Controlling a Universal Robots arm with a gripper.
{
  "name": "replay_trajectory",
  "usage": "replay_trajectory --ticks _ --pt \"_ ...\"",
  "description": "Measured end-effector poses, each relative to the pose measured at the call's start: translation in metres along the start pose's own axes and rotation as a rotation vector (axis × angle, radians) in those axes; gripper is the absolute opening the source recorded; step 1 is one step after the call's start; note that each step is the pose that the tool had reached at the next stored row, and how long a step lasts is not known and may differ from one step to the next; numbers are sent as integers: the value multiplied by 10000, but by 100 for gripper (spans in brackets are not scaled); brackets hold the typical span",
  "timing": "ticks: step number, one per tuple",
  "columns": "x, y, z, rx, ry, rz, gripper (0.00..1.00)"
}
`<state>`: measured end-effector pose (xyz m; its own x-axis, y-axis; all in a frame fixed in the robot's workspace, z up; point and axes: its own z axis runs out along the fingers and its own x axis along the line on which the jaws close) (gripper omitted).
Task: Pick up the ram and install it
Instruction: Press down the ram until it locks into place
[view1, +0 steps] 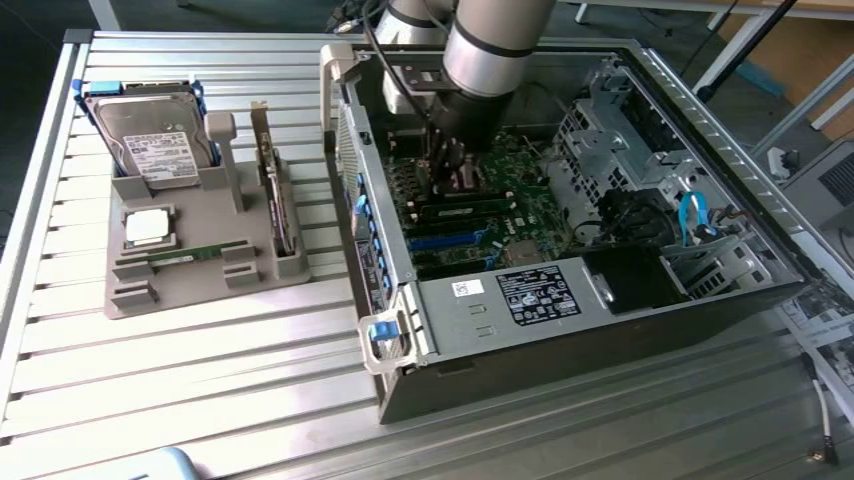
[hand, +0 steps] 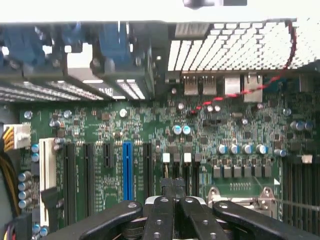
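Exterior view looks down from high, standing back, over the table (view1: 200, 330) and the open computer case (view1: 561, 250). Wrist view sits close inside, facing the motherboard (hand: 150, 135); that motherboard is what both share.

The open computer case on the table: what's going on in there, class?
A robot arm has its gripper down inside the open computer case, just above the green motherboard. Its fingers are shut together and appear empty. A ram stick lies in the grey parts holder beside the case, alongside a hard drive.
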<state>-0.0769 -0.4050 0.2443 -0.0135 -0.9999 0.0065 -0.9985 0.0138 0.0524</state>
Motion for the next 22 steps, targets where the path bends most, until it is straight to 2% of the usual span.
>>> replay_trajectory --ticks 22 --pt "11 19 32 0 1 1 11"
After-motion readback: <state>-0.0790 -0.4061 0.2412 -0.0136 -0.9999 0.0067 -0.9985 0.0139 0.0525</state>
